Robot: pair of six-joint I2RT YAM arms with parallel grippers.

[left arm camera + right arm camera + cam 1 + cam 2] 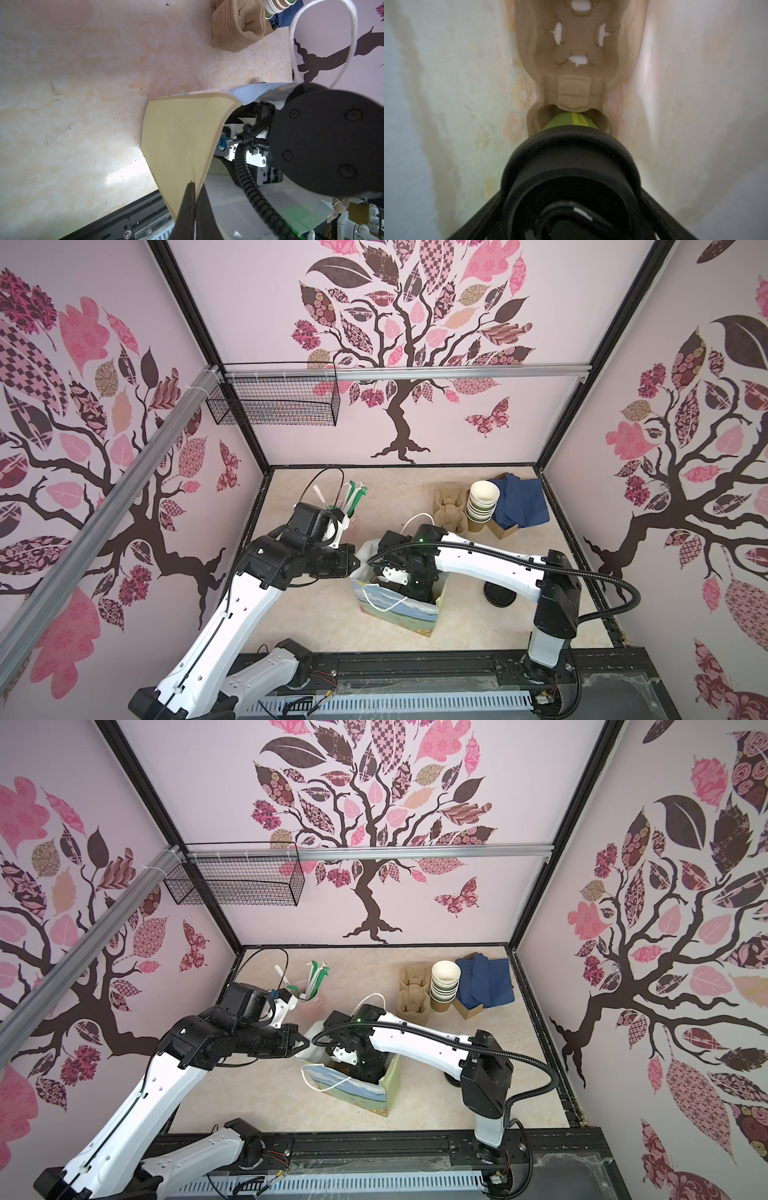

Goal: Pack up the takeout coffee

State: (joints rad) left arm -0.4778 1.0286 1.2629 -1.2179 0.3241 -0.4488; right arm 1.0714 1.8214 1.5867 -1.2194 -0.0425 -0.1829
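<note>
Inside the paper bag (399, 612), the takeout coffee (566, 122) sits in a pulp carrier (577, 68). Our right gripper (571, 193) straddles its lid (571, 160), grip unclear; our left gripper (194, 188) pinches the bag's rim. Likely light, crushable: hold the stiff lid.

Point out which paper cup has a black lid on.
The small green paper cup inside the printed paper bag, seated in a brown pulp carrier. The stacked cups near the back wall are lidless, cream insides showing.

1 takeout coffee (571, 162) in carrier (577, 68) inside paper bag (399, 610), cup stack (482, 504) behind it, loose lid (500, 595) right of bag
</note>
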